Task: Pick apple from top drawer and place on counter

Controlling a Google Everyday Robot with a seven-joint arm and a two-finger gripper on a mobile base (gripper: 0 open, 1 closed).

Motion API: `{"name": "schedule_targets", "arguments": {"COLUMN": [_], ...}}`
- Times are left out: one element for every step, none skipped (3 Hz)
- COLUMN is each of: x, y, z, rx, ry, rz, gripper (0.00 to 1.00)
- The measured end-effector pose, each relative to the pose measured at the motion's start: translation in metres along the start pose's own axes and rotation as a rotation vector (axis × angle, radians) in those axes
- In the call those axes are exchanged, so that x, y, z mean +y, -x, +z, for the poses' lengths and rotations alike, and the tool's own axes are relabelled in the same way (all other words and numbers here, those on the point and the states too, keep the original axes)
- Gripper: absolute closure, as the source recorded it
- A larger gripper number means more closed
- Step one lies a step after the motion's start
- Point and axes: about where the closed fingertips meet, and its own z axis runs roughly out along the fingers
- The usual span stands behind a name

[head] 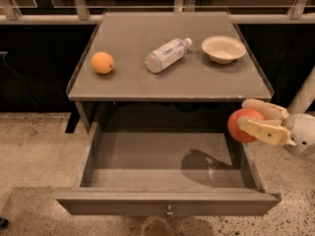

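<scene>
Gripper (244, 115) right of top drawer (123, 204): cream fingers (266, 131); apple (236, 125) red-orange; counter (133, 80) grey-brown; round fruit (103, 63) orange; bowl (223, 48) cream.

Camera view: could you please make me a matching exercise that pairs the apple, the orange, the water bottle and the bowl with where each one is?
Things:
1. apple
2. orange
3. water bottle
4. bowl

Places:
A. lying on its side, middle of the counter
B. held in the gripper, above the right side of the open top drawer
C. upright, right rear of the counter
D. left side of the counter

Pairs: 1-B, 2-D, 3-A, 4-C.
</scene>
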Motion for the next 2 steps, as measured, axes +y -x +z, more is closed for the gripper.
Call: {"name": "schedule_targets", "arguments": {"x": [0.0, -0.008], "y": [0.0, 0.001], "z": [0.0, 0.018], "rx": [0.0, 0.024], "ry": [0.0, 0.033], "rz": [0.0, -0.007], "gripper": [1.0, 1.0]}}
